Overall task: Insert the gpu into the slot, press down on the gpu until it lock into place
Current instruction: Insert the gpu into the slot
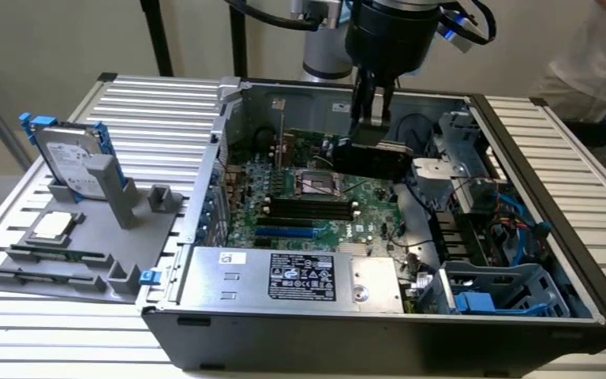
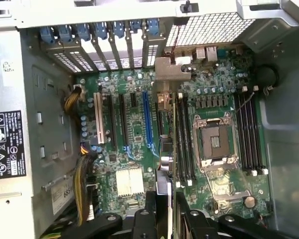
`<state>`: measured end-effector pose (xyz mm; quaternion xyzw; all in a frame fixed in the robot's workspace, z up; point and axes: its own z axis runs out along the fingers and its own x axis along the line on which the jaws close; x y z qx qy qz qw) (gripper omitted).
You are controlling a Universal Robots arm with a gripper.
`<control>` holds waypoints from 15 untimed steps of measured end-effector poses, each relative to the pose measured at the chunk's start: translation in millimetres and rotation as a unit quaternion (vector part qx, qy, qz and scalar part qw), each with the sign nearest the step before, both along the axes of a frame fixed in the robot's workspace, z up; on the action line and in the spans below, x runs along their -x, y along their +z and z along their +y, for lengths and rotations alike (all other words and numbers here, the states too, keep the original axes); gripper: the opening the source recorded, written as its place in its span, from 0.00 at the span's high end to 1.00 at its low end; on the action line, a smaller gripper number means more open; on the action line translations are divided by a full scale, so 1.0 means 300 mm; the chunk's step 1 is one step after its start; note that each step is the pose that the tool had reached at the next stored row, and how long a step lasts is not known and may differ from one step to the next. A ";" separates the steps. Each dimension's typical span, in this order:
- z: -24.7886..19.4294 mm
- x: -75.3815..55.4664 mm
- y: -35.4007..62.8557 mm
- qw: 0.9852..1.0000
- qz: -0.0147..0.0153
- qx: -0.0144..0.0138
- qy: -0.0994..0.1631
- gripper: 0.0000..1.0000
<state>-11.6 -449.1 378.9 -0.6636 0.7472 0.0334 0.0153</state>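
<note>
Fingers [image 1: 371,110] of the gripper [image 1: 371,136] stand narrow and clamp the upper edge of the gpu [image 1: 372,160]. The card hangs in the air above the green motherboard [image 1: 282,201], in the upper middle of the exterior view.

At the left of this frame a gray tray [image 1: 161,237] lies on the ribbed table. A hard drive [image 1: 66,154] with blue rails stands upright on the tray. To the right of the tray is the open computer case [image 1: 387,343]. A silver power supply [image 1: 230,276] with a label sits in it, at the lower middle of the frame.

Just above the power supply lies the blue slot [image 1: 285,233]. It is lower and more to the left than the gpu, and apart from it; the card is not in the slot. The CPU socket [image 1: 319,185] is just left of the card. A blue-gray drive cage [image 1: 492,288] stands at the lower right, and a person's light sleeve [image 1: 598,47] is in the upper right corner.

In the wrist view the gpu [image 2: 164,159] is seen edge-on between the two fingers [image 2: 150,214]. It runs parallel to the slot [image 2: 147,119] and just beside it.
</note>
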 end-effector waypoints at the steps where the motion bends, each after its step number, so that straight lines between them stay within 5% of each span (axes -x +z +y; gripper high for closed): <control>1: 0.000 0.000 -0.002 1.000 -0.001 -0.002 0.005 0.74; 5: 0.000 0.016 -0.008 1.000 -0.002 -0.006 0.018 0.74; 15: -0.001 0.136 -0.020 1.000 -0.004 -0.006 0.022 0.74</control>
